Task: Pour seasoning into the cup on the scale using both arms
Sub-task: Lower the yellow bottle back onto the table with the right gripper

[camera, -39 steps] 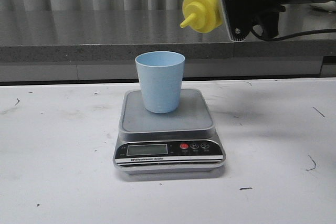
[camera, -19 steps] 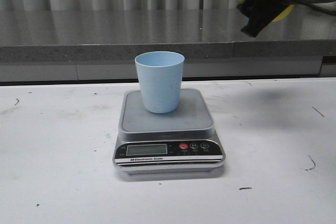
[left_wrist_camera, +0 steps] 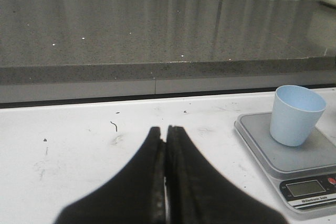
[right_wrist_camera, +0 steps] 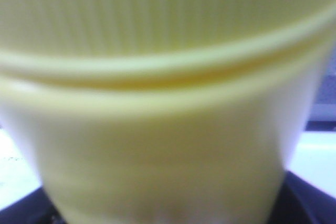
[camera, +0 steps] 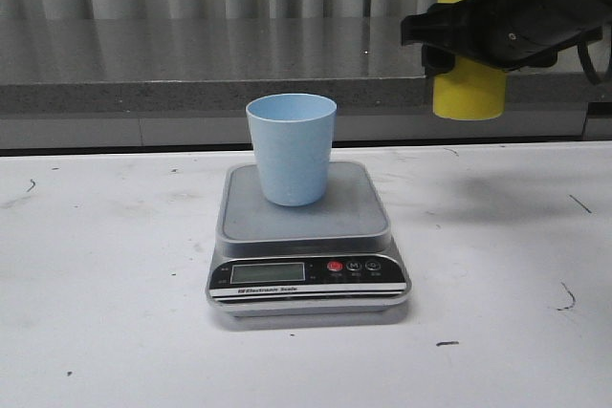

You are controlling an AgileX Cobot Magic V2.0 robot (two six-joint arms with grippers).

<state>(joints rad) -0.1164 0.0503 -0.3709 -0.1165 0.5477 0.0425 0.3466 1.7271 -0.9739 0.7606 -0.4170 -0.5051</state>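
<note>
The pale blue cup (camera: pixel 292 148) stands upright on the platform of the silver-grey scale (camera: pixel 306 236) at the table's middle. The cup (left_wrist_camera: pixel 296 115) and scale (left_wrist_camera: pixel 294 153) also show in the left wrist view. My right gripper (camera: pixel 469 40) is shut on the yellow seasoning bottle (camera: pixel 469 88) and holds it upright in the air, to the right of the cup and above it. The bottle's top is out of frame. The bottle (right_wrist_camera: pixel 157 103) fills the right wrist view. My left gripper (left_wrist_camera: pixel 165 132) is shut and empty over the table, left of the scale.
A grey stone-look counter ledge (camera: pixel 191 64) runs along the back of the white table (camera: pixel 96 284). Small dark marks dot the table top.
The right gripper has turned the bottle from tilted, nozzle towards the cup, back to upright and lowered it to the right of the cup. The cup and scale have not moved.
</note>
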